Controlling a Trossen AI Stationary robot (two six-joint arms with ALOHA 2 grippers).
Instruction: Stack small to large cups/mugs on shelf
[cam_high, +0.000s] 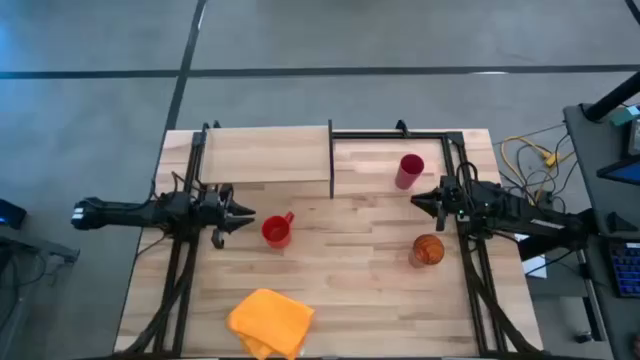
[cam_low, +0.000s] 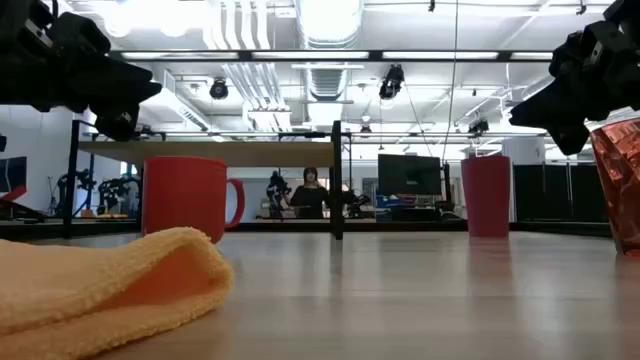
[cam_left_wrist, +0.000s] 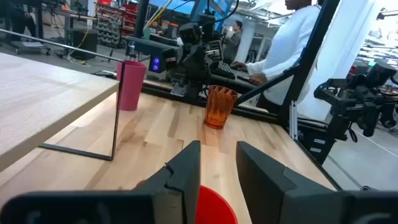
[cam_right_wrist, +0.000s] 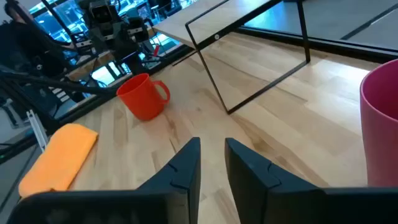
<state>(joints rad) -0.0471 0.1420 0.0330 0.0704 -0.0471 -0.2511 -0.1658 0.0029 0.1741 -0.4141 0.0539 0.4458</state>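
Note:
The short red mug (cam_high: 276, 232) stands upright on the tabletop, just right of my left gripper (cam_high: 248, 213). In the left wrist view its rim (cam_left_wrist: 214, 205) shows below the slightly open fingers, untouched. The pink tumbler (cam_high: 409, 171) stands by the shelf frame's right part, beyond the thin dark divider (cam_high: 331, 160). The orange striped cup (cam_high: 428, 250) stands nearer the table's front. My right gripper (cam_high: 415, 200) hovers between these two, its fingers a narrow gap apart (cam_right_wrist: 212, 152). The pale shelf panel (cam_high: 265, 155) lies at the far side.
A yellow-orange cloth (cam_high: 270, 322) lies crumpled near the table's front edge. The shelf's black frame (cam_right_wrist: 261, 62) stands on the tabletop. Cables and equipment sit off the right edge (cam_high: 530, 155). A person in white stands beyond the table (cam_left_wrist: 292, 37).

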